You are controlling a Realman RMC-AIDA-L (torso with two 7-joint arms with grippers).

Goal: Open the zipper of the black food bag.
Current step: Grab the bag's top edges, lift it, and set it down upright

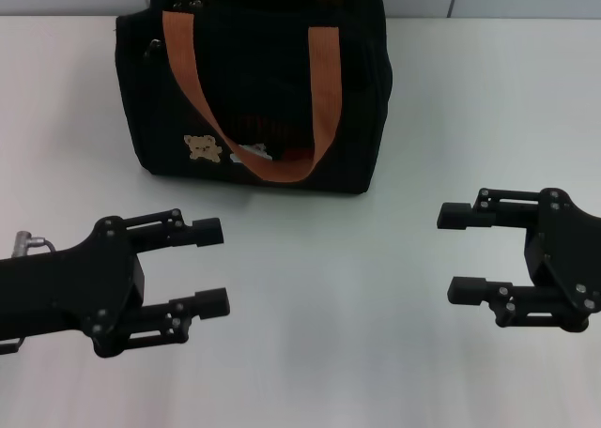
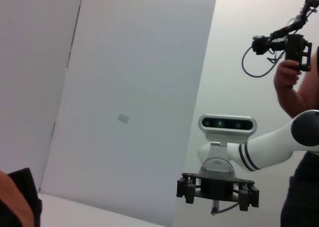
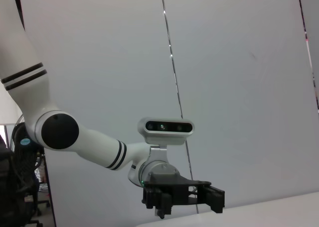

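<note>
A black food bag (image 1: 254, 90) stands upright at the far side of a white table (image 1: 376, 306), its zipper running along the top, largely out of view. Left gripper (image 1: 212, 267) and right gripper (image 1: 457, 252) hover well short of it, fingers apart, holding nothing. One risk: fingers snagging an orange strap (image 1: 188, 81) and tipping the soft bag.

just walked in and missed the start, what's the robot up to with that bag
Nothing is being handled yet. The black food bag stands upright at the far side of the white table, one orange handle hanging down its front. The left gripper and the right gripper both hover open over the table nearer the robot, well short of the bag. The zipper on top can't be made out from here.
</note>
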